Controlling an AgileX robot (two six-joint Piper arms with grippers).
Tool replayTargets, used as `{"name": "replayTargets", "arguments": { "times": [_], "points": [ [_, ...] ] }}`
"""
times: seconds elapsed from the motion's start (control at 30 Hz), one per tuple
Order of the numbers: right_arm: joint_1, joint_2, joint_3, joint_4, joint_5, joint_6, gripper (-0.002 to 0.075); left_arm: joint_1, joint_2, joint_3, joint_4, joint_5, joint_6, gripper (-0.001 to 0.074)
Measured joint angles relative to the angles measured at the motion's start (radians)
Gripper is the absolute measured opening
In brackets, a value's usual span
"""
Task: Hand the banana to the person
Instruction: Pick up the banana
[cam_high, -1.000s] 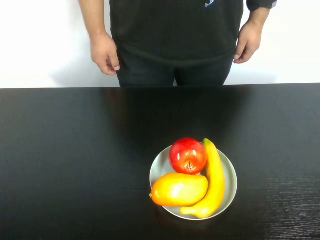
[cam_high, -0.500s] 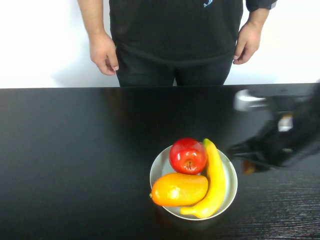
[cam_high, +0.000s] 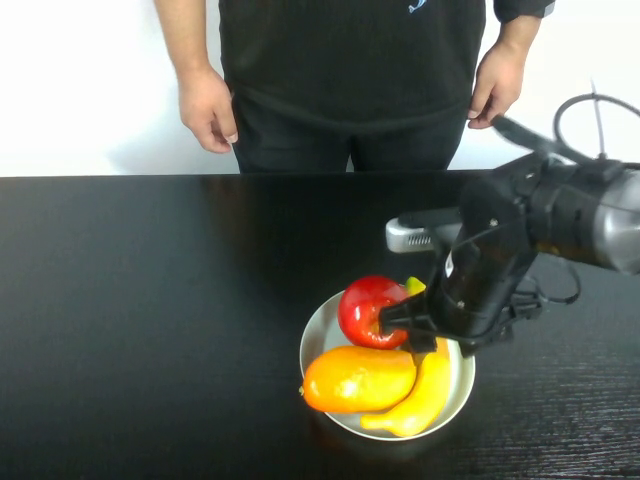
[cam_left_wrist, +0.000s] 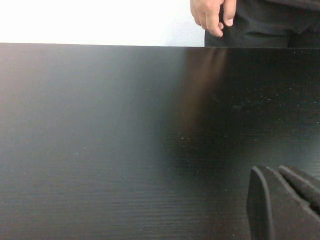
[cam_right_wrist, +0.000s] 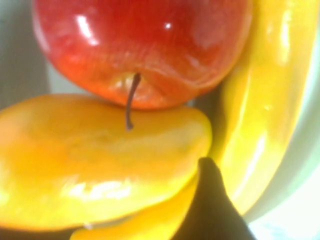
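Observation:
The banana (cam_high: 432, 385) lies along the right side of a grey plate (cam_high: 318, 335), beside a red apple (cam_high: 368, 305) and an orange-yellow oval fruit (cam_high: 358, 378). My right gripper (cam_high: 428, 340) hangs low over the banana's middle and hides part of it. In the right wrist view one dark fingertip (cam_right_wrist: 212, 205) sits between the oval fruit (cam_right_wrist: 95, 155) and the banana (cam_right_wrist: 260, 100); the jaws look open. The person (cam_high: 350, 70) stands behind the table, hands at their sides. My left gripper (cam_left_wrist: 280, 200) is shut over bare table, out of the high view.
The black table (cam_high: 150, 300) runs to its far edge just in front of the person. The right arm's body and cables (cam_high: 560, 215) reach in over the table's right side. A white wall stands behind.
My right arm has swung in from the right and come down over the plate, now above the banana. The fruit, the plate and the person have not moved.

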Motion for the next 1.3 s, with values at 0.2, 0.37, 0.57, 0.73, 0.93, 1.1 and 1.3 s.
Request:
{"name": "replayTargets", "arguments": {
  "times": [0.2,0.37,0.57,0.73,0.93,1.1,1.3],
  "points": [
    [0.006,0.042,-0.001,-0.001,-0.006,0.0,0.0393,0.0,0.0,0.0,0.0,0.0,0.0,-0.0004],
    [0.006,0.053,-0.001,-0.001,-0.009,0.0,0.0393,0.0,0.0,0.0,0.0,0.0,0.0,-0.0004],
    [0.006,0.053,-0.001,-0.001,-0.042,0.0,0.0393,0.0,0.0,0.0,0.0,0.0,0.0,-0.0004],
    [0.006,0.066,-0.001,0.0,-0.058,0.0,0.0391,0.0,0.0,0.0,0.0,0.0,0.0,-0.0004],
    [0.006,0.101,-0.001,0.004,-0.061,0.0,0.0389,0.0,0.0,0.0,0.0,0.0,0.0,-0.0004],
    [0.006,0.122,-0.001,0.001,-0.097,0.0,0.0388,0.0,0.0,0.0,0.0,0.0,0.0,-0.0004],
    [0.006,0.113,-0.001,-0.004,-0.104,-0.008,0.0148,0.0,0.0,0.0,0.0,0.0,0.0,-0.0004]
  ]
}}
